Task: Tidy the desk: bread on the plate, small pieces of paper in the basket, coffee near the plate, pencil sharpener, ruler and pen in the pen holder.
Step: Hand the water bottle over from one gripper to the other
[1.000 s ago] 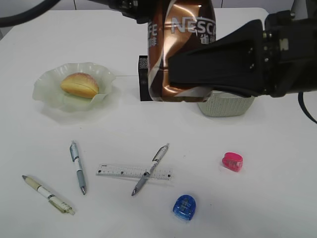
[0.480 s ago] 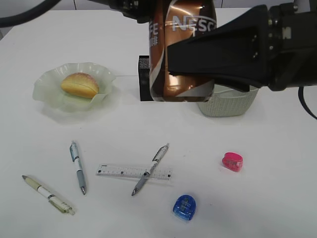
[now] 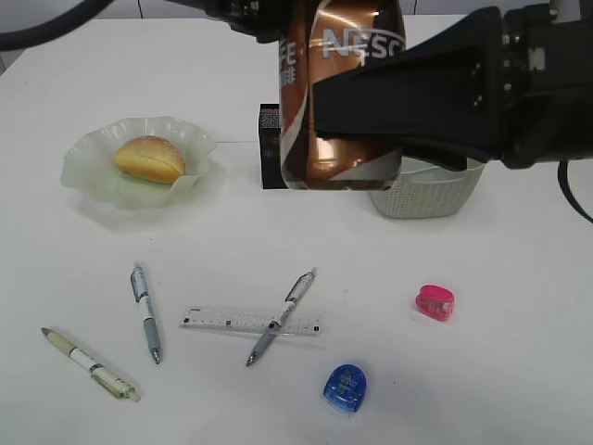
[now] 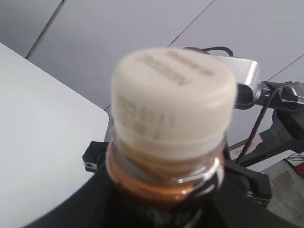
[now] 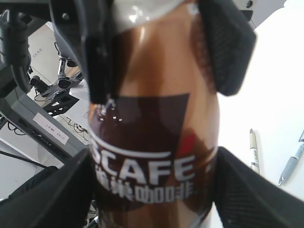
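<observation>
1. You are on the coffee step. The coffee bottle [image 3: 343,32] hangs upright in the air above the far part of the surface [image 3: 510,324], in front of the pen holder [image 3: 269,148] and the basket [image 3: 422,197]. Both arms are at it.
2. The left gripper [image 5: 159,47] has its fingers clenched on the bottle's shoulder, just under the cream cap [image 4: 173,99]. The right gripper [image 5: 152,199] flanks the lower body with a finger on each side. You cannot tell whether those fingers press or stand just clear.
3. The bread [image 3: 149,158] already lies on the plate [image 3: 83,162], at about 10 o'clock in the exterior view.
4. Your next move, as I judge it, is to get the right fingers clear and let the left arm carry the bottle down to the bare patch at the plate's 3 o'clock, setting it upright short of the ruffled rim.
5. Three pens [image 3: 145,312] [image 3: 280,317] [image 3: 89,363], the ruler [image 3: 222,322], a pink sharpener [image 3: 435,302] and a blue sharpener [image 3: 345,387] lie nearer you, from 8 to 4 o'clock. One pen lies across the ruler.
6. The bottle and the right arm hide most of the pen holder and basket, so you cannot see what either holds. The bottle's top is cut off in the exterior view, and both wrist views are blurred up close.
</observation>
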